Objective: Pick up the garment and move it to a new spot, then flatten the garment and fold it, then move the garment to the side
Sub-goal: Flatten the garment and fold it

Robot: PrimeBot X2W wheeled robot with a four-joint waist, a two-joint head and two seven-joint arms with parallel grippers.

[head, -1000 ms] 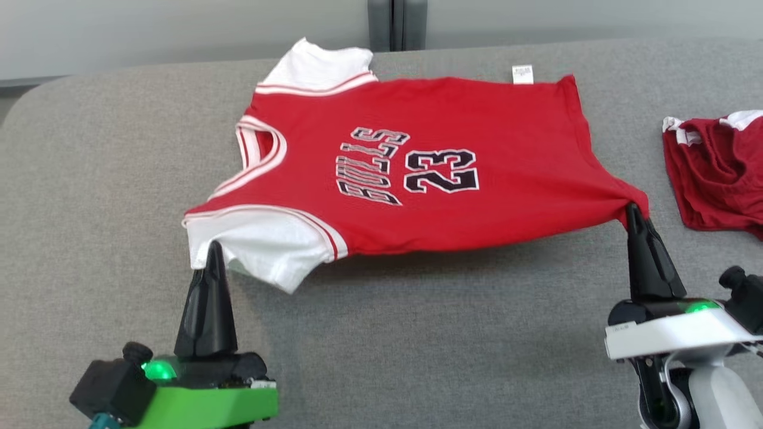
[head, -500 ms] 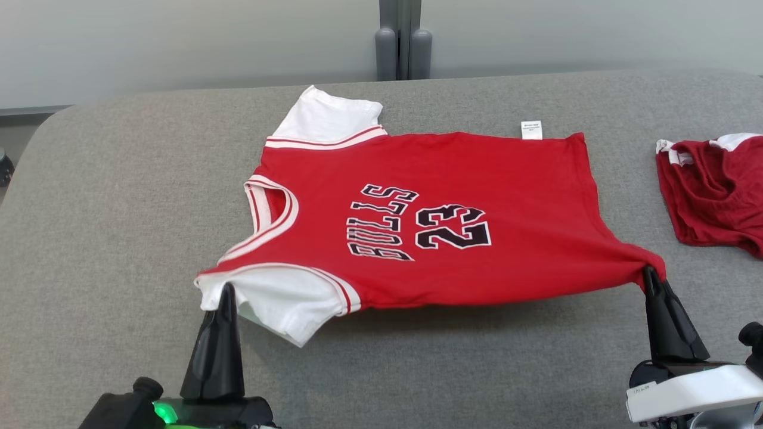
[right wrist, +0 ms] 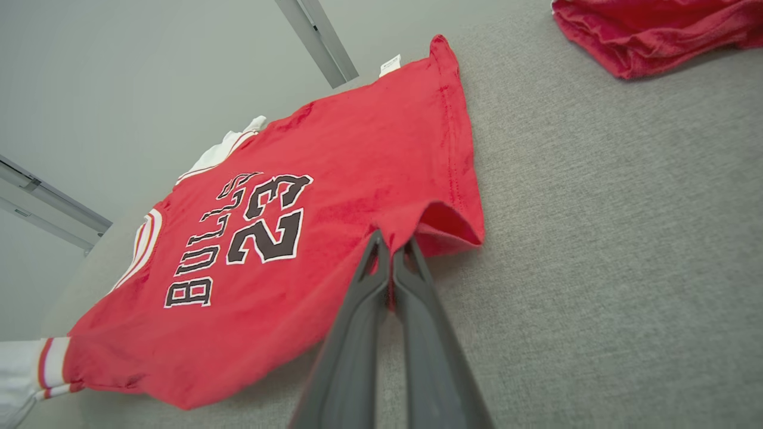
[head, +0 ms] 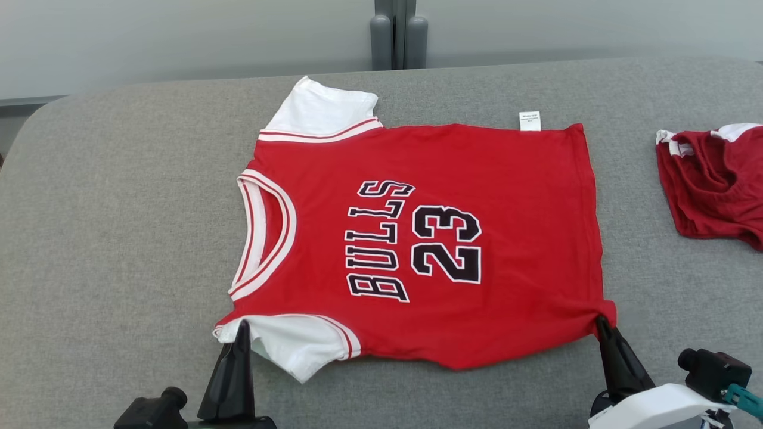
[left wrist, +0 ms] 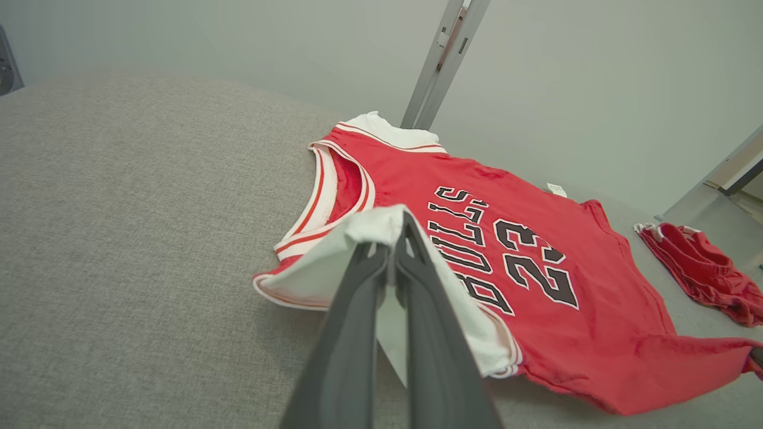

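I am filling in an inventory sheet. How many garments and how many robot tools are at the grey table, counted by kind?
bright red T-shirt: 1
darker red garment: 1
tools: 2 (left tool, right tool)
Total: 4

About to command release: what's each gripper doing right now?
Left gripper: shut on the garment, white sleeve.
Right gripper: shut on the garment, hem corner.

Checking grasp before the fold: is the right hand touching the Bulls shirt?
Touching. Right wrist view: the right hand is shut on the Bulls shirt, with the hem corner pinched.
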